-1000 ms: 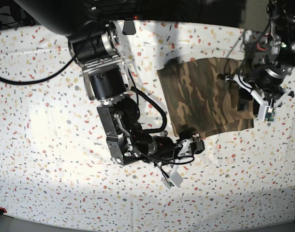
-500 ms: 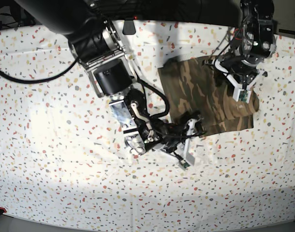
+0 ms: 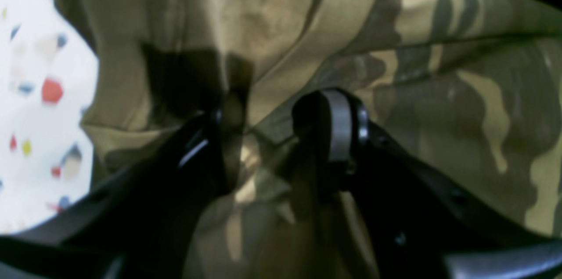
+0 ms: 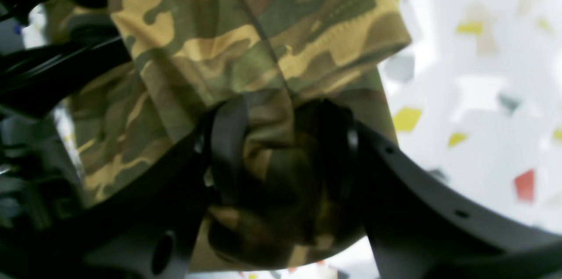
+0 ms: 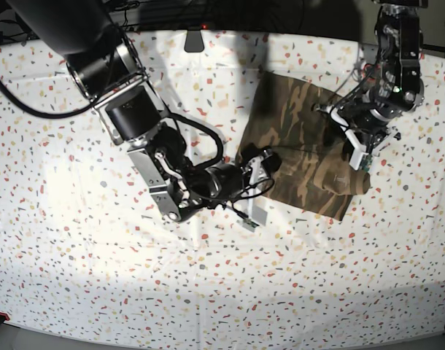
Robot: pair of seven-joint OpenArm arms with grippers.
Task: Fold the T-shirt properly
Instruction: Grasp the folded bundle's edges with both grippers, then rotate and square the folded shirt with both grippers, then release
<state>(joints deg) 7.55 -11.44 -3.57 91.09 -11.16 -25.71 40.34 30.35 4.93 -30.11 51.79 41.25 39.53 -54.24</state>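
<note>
The camouflage T-shirt lies folded and rumpled on the far right of the table. My right gripper is at its left edge. In the right wrist view that gripper is part open around a bunched fold of the T-shirt, with cloth packed between the fingers. My left gripper is at the shirt's right side. Up close, the left gripper pinches a fold of the T-shirt between its fingers.
A white cloth speckled with red, yellow and grey covers the whole table. A small dark object sits at the far edge. The right arm's bulky links reach across the table's middle left.
Both grippers have moved with the shirt's edges: the right one away from the near side and to the left, the left one inward. The shirt's near part is now bunched and shifted.
</note>
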